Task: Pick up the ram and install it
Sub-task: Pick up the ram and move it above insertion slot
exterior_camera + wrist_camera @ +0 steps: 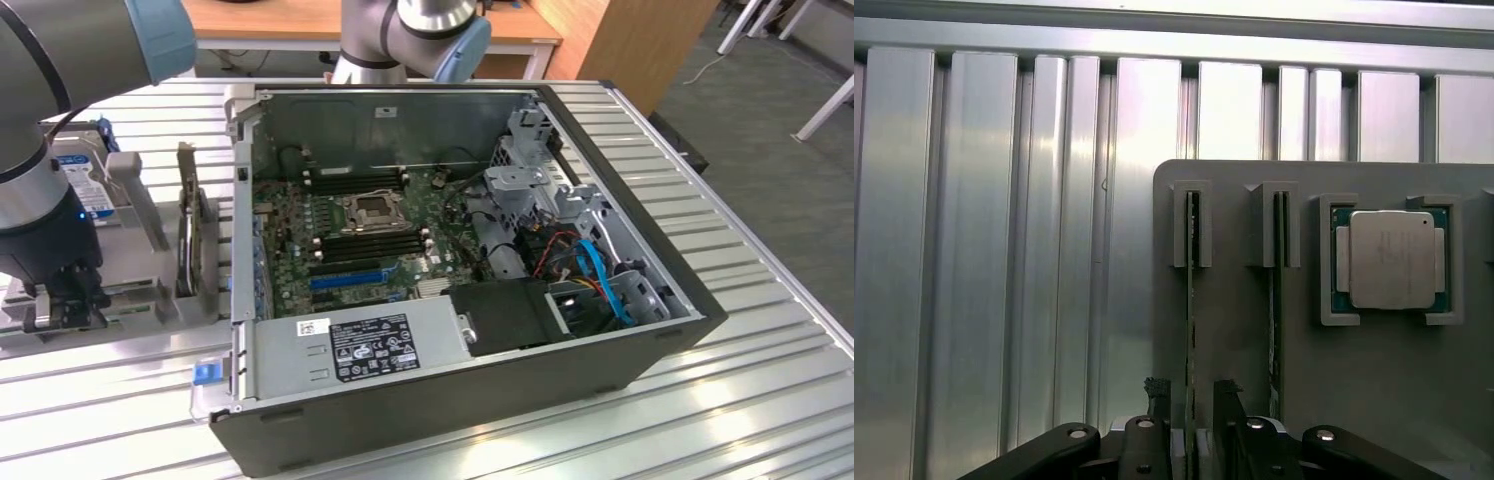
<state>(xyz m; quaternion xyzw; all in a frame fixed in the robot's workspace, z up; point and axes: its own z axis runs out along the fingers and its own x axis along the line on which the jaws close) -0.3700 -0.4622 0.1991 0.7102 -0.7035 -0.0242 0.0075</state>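
The ram (1192, 300) is a thin green stick standing on edge in a slotted grey holder (1239, 345). My gripper (1192, 402) is down over the middle of it. Its two dark fingers (1157, 395) straddle the stick with a small gap on each side, so it is open and grips nothing. A second stick (1276, 300) stands in the neighbouring slot. In the exterior view my gripper (64, 305) hangs low over the holder (134, 300), to the left of the open computer case (667, 300). The black memory slots (371, 245) lie on the motherboard inside the case.
A square silver processor chip (1391, 258) rests in its own pocket of the holder, beyond the second stick. An expansion card (194, 235) and a hard drive (78, 180) stand on fixtures beside the case. A power supply (360, 345) fills the case's front. The ribbed metal table (694, 420) carries everything.
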